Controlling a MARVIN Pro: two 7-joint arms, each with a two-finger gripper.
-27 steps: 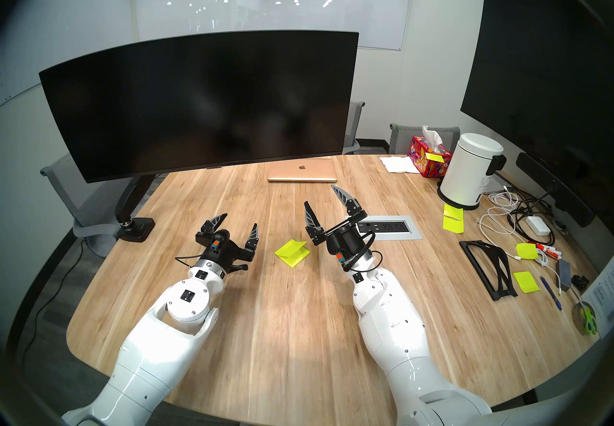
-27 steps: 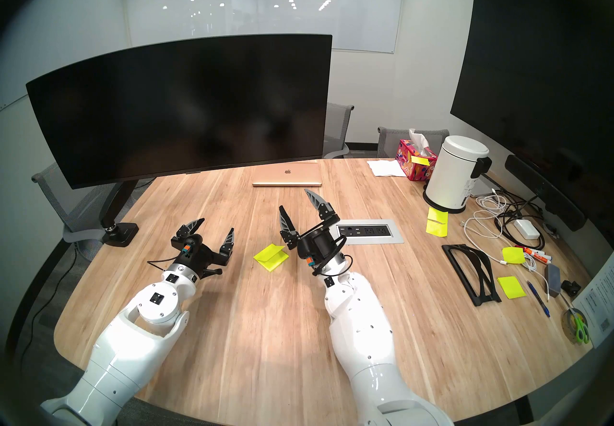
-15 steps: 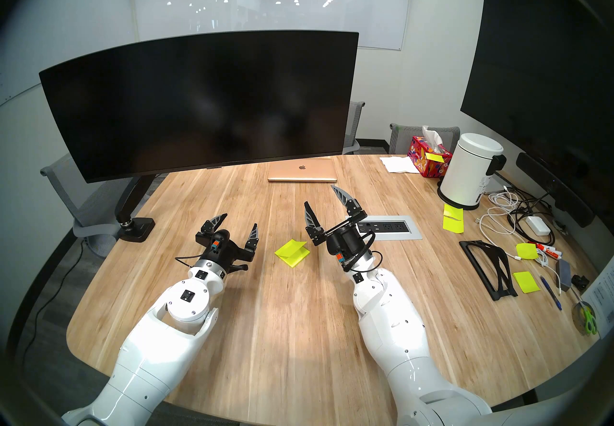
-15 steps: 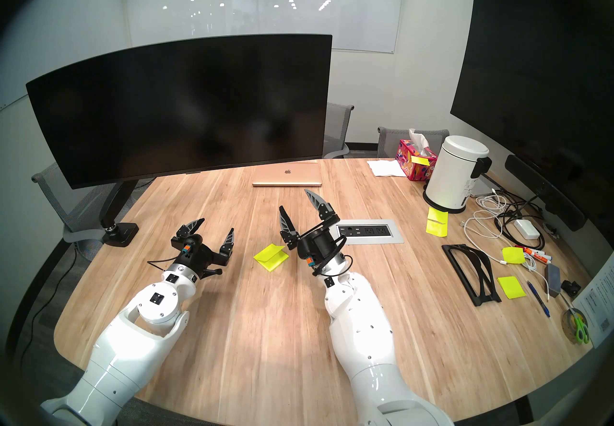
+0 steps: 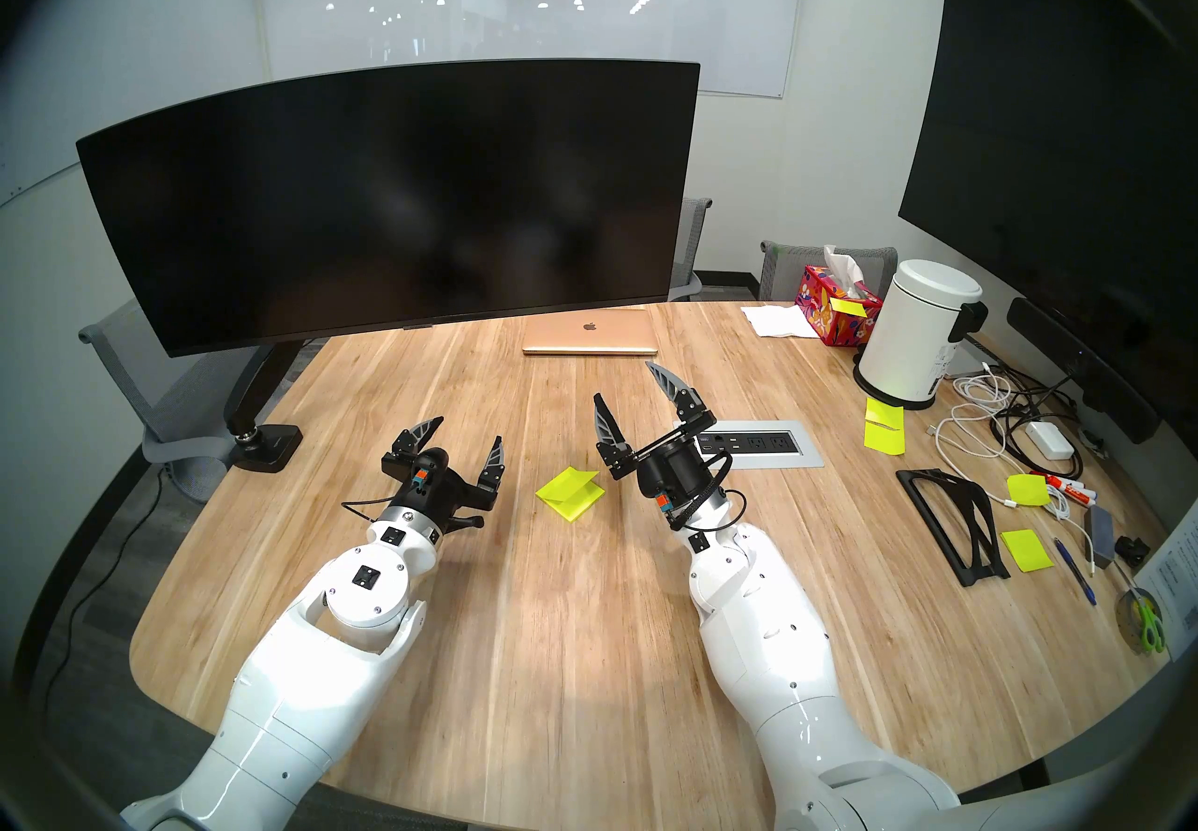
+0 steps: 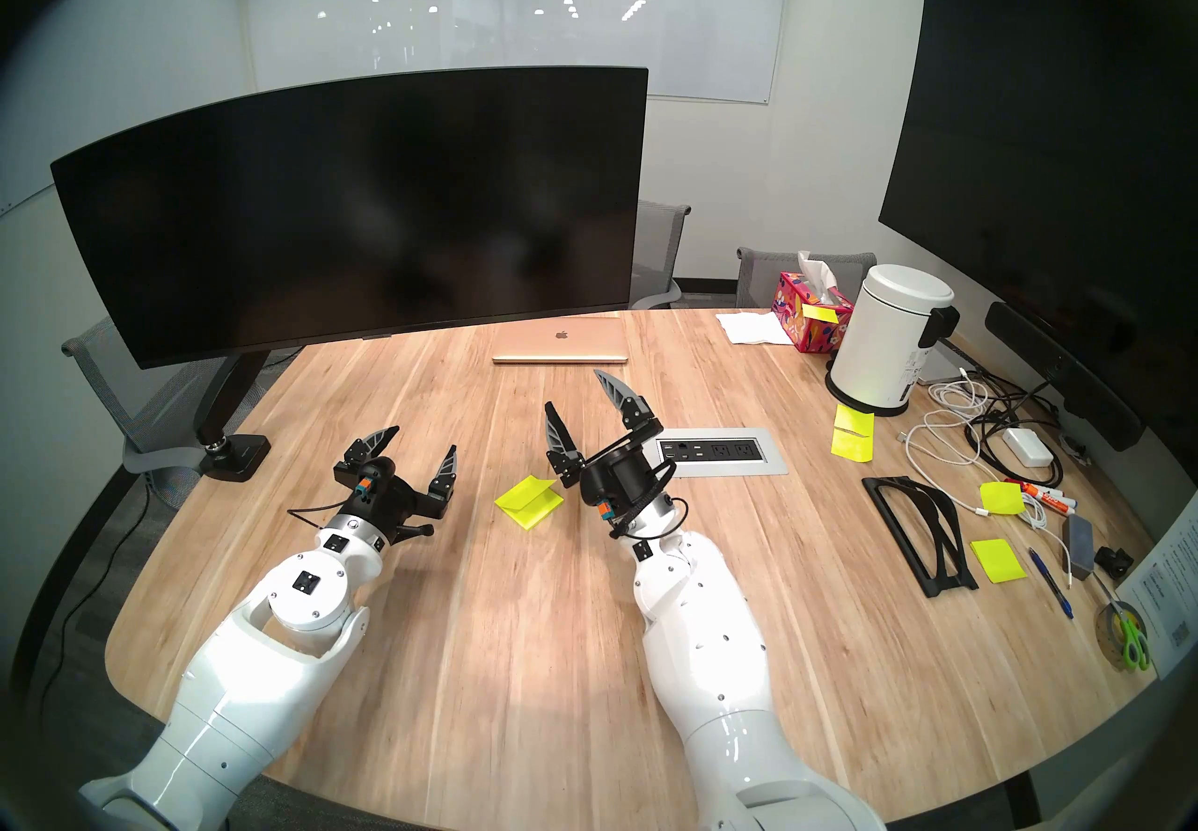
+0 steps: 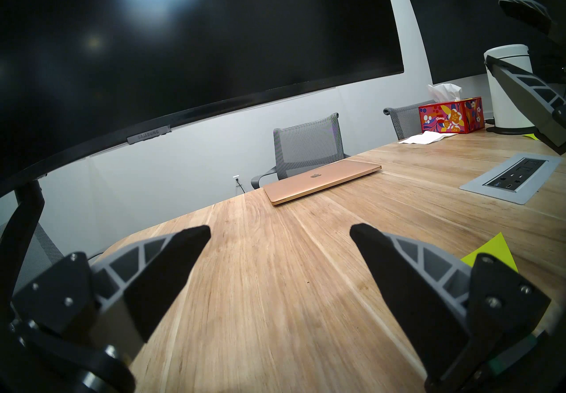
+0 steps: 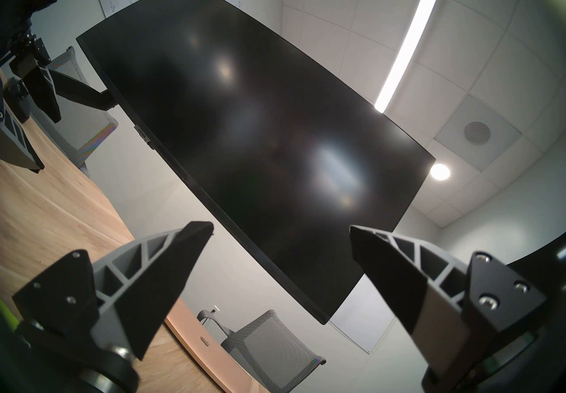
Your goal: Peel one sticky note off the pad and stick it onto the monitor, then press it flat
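Centrally in the head view, the pad (image 5: pixel 570 494) lies on the wooden table (image 5: pixel 551 616), its top sticky note (image 5: pixel 563 481) partly curled up from the stack, with no finger touching it. Just left of it the left gripper (image 5: pixel 468 441) hangs with jaws spread and empty, while just right the right gripper (image 5: pixel 632 385) tilts upward, jaws likewise spread and empty. Filling the upper left of the frame, the monitor (image 5: pixel 389 201) is dark and bare.

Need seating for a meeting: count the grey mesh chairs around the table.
3 chairs. One at the table's left edge behind the monitor arm, one past the monitor's right end, one behind the tissue box. The monitor may hide others.
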